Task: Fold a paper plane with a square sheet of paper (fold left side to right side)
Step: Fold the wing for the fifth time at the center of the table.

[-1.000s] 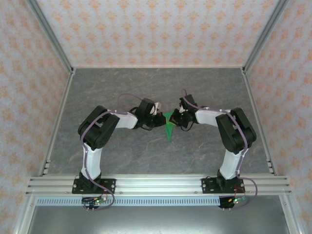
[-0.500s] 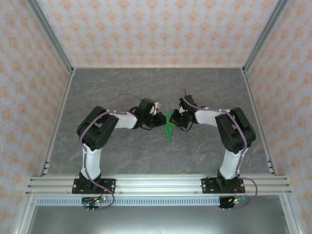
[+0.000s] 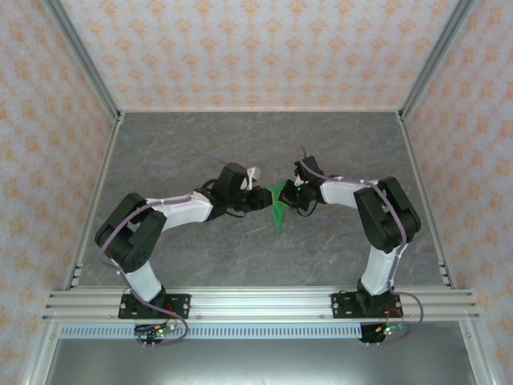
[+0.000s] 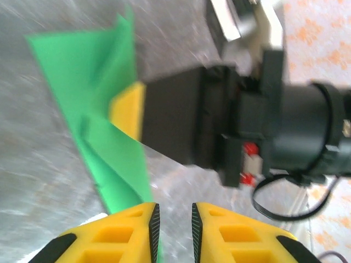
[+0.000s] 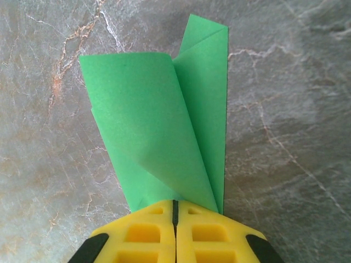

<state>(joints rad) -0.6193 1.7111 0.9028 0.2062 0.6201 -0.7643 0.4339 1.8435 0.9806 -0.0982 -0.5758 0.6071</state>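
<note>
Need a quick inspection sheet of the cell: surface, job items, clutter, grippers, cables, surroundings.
Surface: grey marbled table, flat.
Job's things: bright green creased paper sheet, partly folded, one flap lifted, mid-table.
Clutter: nothing seen.
Grippers: left gripper slightly open beside the paper; right gripper shut, tips over the paper's middle.
Cables: purple cables run along both arms.
Surroundings: aluminium frame, orange-patterned walls.
</note>
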